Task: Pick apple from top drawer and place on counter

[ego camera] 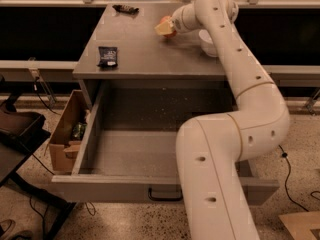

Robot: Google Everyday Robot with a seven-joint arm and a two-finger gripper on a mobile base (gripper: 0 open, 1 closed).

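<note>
The apple [168, 21] is red-orange and sits between the pale fingers [161, 29] of my gripper [165, 28], low over the back middle of the grey counter [140, 49]. I cannot tell whether the apple touches the counter. The gripper is shut on it. The top drawer [135, 151] stands pulled open below the counter, and its speckled floor is bare where it shows. My arm crosses the drawer's right side and hides that part.
A white bowl [206, 42] stands on the counter just right of the gripper, partly behind my arm. A dark packet [107, 55] lies at the counter's left and a dark object [125, 8] at its back edge. A brown cardboard box [67, 134] stands left of the drawer.
</note>
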